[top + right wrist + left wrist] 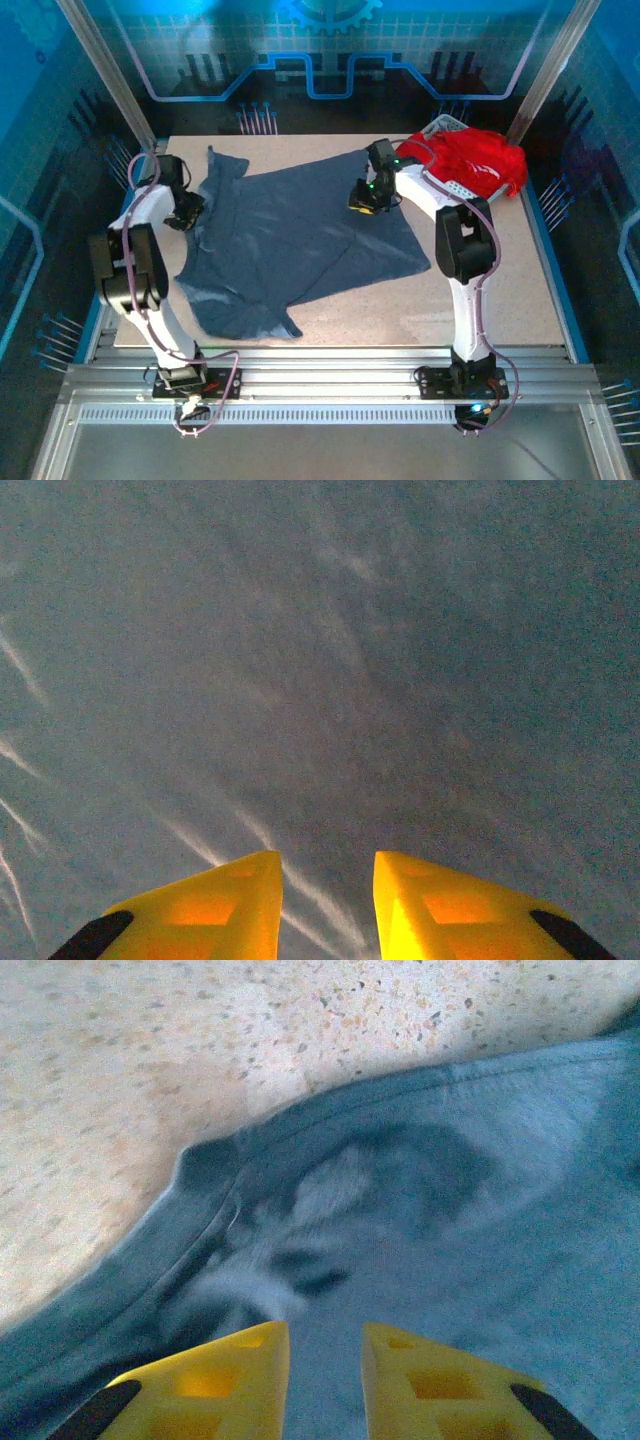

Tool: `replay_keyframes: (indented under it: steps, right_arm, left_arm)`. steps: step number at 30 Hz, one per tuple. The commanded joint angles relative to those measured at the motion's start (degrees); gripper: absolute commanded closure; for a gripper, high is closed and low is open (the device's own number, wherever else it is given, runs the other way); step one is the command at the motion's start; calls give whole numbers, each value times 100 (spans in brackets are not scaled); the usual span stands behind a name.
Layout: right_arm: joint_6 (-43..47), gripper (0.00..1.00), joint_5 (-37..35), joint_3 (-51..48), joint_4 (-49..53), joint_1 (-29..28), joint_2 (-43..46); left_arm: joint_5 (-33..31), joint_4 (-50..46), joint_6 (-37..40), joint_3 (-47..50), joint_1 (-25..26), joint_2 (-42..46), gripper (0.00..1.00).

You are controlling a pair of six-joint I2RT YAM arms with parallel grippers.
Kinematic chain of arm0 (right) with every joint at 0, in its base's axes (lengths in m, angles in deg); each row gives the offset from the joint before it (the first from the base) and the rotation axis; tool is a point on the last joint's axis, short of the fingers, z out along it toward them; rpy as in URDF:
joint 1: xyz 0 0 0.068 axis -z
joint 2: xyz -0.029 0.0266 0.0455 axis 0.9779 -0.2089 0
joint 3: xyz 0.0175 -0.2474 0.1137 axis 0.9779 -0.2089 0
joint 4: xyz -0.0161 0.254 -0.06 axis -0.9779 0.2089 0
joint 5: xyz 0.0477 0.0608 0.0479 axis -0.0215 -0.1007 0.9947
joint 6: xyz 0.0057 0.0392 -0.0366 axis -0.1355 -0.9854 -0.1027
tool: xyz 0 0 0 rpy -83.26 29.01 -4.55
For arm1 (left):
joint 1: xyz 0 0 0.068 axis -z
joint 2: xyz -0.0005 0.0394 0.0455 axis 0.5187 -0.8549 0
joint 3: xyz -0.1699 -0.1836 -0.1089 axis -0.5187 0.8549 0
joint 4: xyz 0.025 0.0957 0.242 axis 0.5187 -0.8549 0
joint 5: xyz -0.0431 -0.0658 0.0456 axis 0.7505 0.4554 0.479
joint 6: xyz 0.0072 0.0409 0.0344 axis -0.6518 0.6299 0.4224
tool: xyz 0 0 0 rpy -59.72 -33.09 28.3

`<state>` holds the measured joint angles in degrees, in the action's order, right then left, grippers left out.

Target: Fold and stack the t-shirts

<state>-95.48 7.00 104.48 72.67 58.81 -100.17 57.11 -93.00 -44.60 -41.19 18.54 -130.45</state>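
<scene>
Speckled beige tabletop (427,265): plain slate-blue cloth t-shirt (290,240) spread centre for folding. Left gripper (185,215) at its left edge, right gripper (365,198) over its right part, both parted, empty. Bright red t-shirt (480,165) queued on white perforated basket (445,125), far right.

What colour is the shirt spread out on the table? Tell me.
Plain dark slate-blue shirt; the top view shows it best.

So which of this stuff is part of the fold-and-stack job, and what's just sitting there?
Job: slate-blue t-shirt spread on the table; red t-shirt heaped on the white basket.
Just lying about: white basket; table.
</scene>
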Motion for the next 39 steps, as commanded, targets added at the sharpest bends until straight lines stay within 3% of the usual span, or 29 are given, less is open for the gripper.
replay_keyframes:
  steps: [1,10,18,21,24,26,29,34,39]
  right_arm:
    - [-50,69,139,393,275,-53,-295]
    - [-143,69,203,472,337,-53,-220]
    - [-165,68,318,591,386,-87,-371]
    - [-156,68,337,774,455,-105,-536]
    - [-116,68,357,1009,517,-112,-710]
    - [-84,68,376,1189,588,-116,-892]
    - [-59,68,399,1424,659,-139,-1100]
    - [-150,68,340,1550,734,-178,-1333]
    - [-299,69,289,1585,767,-170,-1479]
  left_arm:
    - [158,47,294,-486,-77,-641,75]
    - [-153,-856,-285,-886,-546,-1531,88]
    - [-432,-830,-849,63,-1175,-822,88]
    - [-157,-581,-736,22,-1198,-719,79]
    - [-176,-589,-575,-258,-1022,-521,59]
    - [-376,-745,-405,-498,-789,-356,55]
    - [-389,-1028,-342,-687,-367,-231,56]
    - [132,-951,-742,-308,211,-315,64]
    - [771,-888,-925,-481,473,-1075,69]
